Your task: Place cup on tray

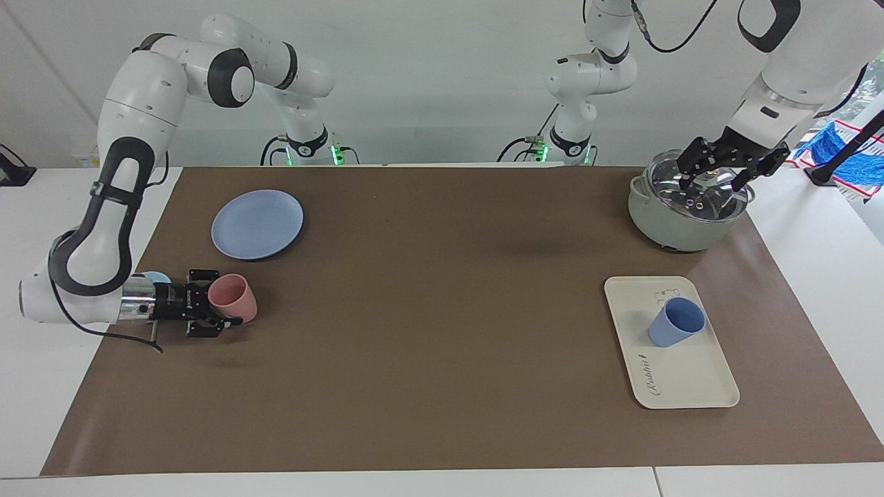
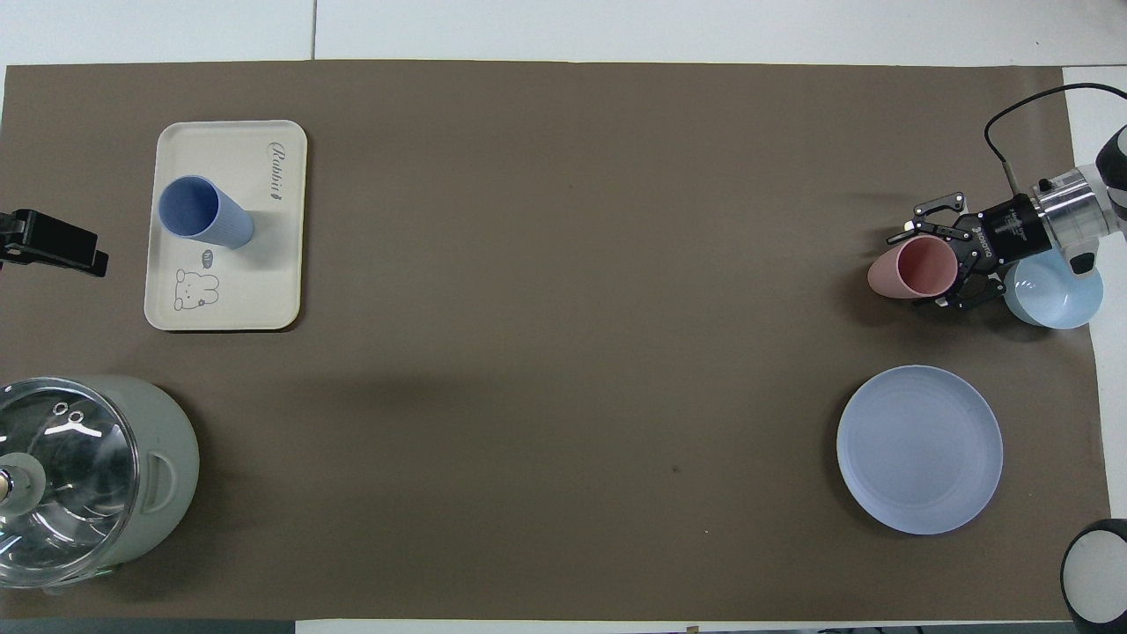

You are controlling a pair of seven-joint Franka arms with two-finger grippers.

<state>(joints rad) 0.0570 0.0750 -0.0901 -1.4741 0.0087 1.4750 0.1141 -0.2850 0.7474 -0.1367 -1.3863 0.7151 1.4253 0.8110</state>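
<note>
— Cup location?
— The cup (image 1: pixel 675 322) stood upright on the tray (image 1: pixel 690 386), untouched.
— Grippers?
— Left gripper (image 1: pixel 723 166) hung spread over the pot (image 1: pixel 666 221); right gripper (image 1: pixel 222 308) was opening around the pink tumbler (image 1: pixel 235 297).

Left arm cut off by the top edge in the facing view; overhead shows only a black piece of the left gripper (image 2: pixel 53 251) at the frame edge, fingertips out of frame. Pot (image 2: pixel 88 480) clipped by the overhead view's edge; its glass lid reflects, so contents can't be read. Bowl (image 1: pixel 153 277) mostly hidden by the right arm in the facing view. Right gripper (image 1: pixel 219 314) fingers partly masked by the pink cup (image 1: pixel 233 298), grip unclear. Tray (image 1: pixel 690 386) drawing partly covered by the cup (image 1: pixel 675 323).
</note>
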